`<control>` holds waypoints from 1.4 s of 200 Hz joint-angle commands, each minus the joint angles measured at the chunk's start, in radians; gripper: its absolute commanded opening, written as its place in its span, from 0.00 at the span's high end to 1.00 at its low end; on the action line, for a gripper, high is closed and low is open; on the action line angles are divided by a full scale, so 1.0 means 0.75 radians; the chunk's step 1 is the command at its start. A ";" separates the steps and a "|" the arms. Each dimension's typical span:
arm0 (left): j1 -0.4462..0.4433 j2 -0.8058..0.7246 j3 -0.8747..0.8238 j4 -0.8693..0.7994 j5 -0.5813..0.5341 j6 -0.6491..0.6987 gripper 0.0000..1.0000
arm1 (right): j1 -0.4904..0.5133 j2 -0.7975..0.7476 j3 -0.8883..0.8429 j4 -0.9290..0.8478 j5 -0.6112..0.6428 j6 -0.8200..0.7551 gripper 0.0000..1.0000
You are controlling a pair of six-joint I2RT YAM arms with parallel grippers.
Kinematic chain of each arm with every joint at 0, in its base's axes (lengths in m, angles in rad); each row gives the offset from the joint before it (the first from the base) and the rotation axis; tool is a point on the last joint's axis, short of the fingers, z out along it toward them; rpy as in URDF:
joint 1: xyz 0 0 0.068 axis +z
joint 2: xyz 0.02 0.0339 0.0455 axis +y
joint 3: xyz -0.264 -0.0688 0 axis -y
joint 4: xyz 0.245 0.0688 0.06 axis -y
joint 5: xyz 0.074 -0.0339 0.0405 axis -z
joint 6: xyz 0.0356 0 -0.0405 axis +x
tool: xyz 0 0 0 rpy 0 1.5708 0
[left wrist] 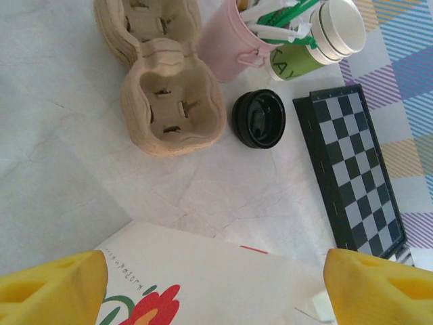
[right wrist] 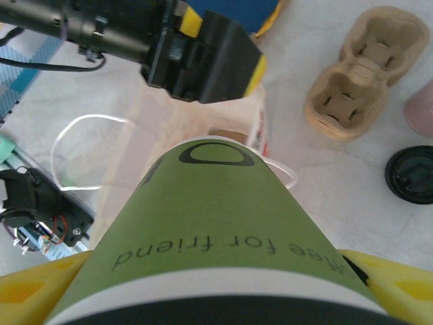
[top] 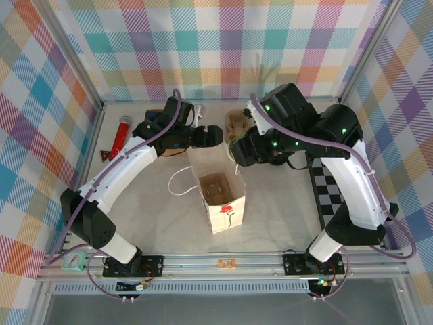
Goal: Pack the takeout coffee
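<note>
Right pincer (right wrist: 216, 298) clamps the coffee cup (right wrist: 210, 223) — base pointing ahead, at the open paper bag (top: 226, 215) just beyond; left pincer (left wrist: 216, 294) gapes wide, empty, at its rim.

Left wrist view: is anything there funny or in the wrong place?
A loose black lid lies on the table beside the cardboard cup carrier, with no cup under it. Nothing looks spilled or broken.

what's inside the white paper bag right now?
What looks like a brown pulp cup carrier sits in the white paper bag, one round pocket showing. The walls hide the rest of it and the bag floor.
</note>
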State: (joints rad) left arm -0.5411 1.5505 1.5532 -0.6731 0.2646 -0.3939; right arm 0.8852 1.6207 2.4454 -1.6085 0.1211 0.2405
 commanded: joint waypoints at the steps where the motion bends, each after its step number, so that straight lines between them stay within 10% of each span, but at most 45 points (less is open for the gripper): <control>1: 0.018 -0.022 0.069 -0.031 -0.070 -0.005 0.15 | 0.055 0.040 0.038 -0.213 0.022 0.058 0.49; 280: 0.188 -0.139 -0.025 -0.046 0.048 0.163 0.20 | 0.301 0.335 0.056 -0.228 0.297 0.477 0.50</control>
State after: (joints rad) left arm -0.4034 1.4815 1.5524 -0.7265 0.2951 -0.2863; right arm 1.1011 1.8927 2.5248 -1.6089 0.2718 0.5182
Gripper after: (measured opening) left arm 0.802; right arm 0.840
